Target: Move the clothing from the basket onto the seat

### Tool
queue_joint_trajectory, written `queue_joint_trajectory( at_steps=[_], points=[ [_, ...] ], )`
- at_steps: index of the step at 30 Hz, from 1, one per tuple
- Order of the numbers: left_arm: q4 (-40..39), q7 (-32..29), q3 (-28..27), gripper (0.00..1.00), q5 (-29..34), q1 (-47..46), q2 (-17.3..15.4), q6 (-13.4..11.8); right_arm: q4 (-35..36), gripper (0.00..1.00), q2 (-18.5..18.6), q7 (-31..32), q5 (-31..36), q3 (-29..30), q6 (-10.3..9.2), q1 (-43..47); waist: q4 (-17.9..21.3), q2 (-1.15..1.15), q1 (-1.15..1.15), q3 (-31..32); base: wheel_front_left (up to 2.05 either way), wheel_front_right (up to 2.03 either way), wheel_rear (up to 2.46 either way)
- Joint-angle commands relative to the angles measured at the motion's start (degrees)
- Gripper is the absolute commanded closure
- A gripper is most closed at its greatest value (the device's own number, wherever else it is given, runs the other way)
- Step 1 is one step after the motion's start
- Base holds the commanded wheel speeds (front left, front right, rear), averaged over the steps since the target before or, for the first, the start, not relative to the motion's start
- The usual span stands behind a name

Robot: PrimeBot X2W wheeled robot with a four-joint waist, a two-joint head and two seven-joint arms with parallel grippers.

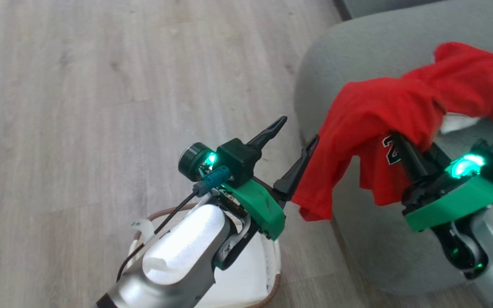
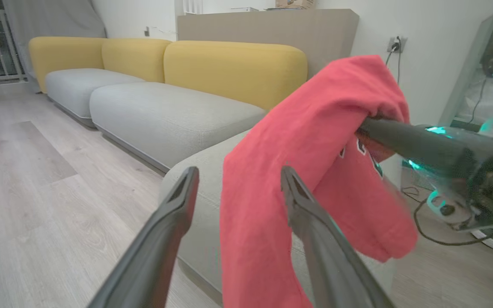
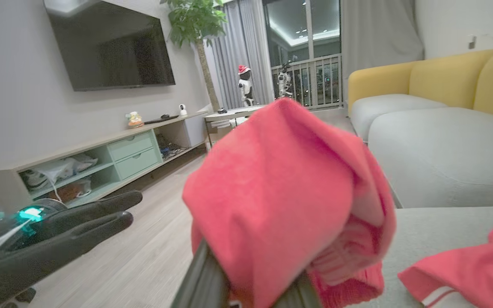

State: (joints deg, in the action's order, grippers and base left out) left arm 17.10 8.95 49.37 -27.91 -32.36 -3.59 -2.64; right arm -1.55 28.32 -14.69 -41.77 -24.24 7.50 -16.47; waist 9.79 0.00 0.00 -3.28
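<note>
Head view: the basket (image 1: 272, 256) sits on the wood floor (image 1: 79, 107) under my left forearm, with its white inside showing. My left claw (image 1: 298, 129) is spread open, one finger just beside the red jersey (image 1: 370, 111). The jersey hangs over the edge of the grey seat (image 1: 357, 51) from my right claw (image 1: 402, 149), which is closed on it.

Left wrist view: the jersey dangles in front of a yellow-backed sofa (image 2: 229, 68).

Right wrist view: a second red garment (image 3: 464, 265) lies on the seat, and a TV (image 3: 109, 47) hangs above a low cabinet (image 3: 114, 158)
</note>
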Motion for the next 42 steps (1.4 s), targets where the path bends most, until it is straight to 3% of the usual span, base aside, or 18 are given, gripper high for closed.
queue_joint_trajectory(
  at_steps=[1,12,22,31,42],
  points=[
    [-1.4,0.7,-2.0,0.00,0.3,-2.1,-0.4,-0.4,2.4,1.00,1.3,-0.3,-0.1,0.4,-0.01,0.2,2.0,0.00,0.00,-0.3,0.00,0.00,0.00],
    [1.3,2.7,-2.3,0.00,-0.3,-3.2,-0.1,-0.8,4.9,1.00,2.3,-0.3,0.8,3.9,-0.01,1.2,9.9,0.00,0.00,-1.1,0.00,0.00,0.00],
    [3.0,3.7,-2.0,0.00,-0.7,-3.8,0.1,-1.0,5.7,1.00,2.0,-0.3,0.8,5.8,-0.01,2.6,14.4,0.00,0.00,-1.6,0.00,0.00,0.00],
    [4.3,4.2,-1.0,0.00,-1.2,-4.4,0.3,-0.8,5.9,1.00,2.0,-0.3,0.5,7.2,-0.01,3.1,16.1,0.00,0.00,-2.4,0.00,0.00,0.00],
    [4.8,4.5,0.2,0.00,-1.4,-5.9,0.5,-1.0,5.4,1.00,3.4,-0.3,-0.2,9.2,-0.01,-0.1,15.2,0.00,0.00,-4.0,0.00,0.00,0.00]
  ],
)
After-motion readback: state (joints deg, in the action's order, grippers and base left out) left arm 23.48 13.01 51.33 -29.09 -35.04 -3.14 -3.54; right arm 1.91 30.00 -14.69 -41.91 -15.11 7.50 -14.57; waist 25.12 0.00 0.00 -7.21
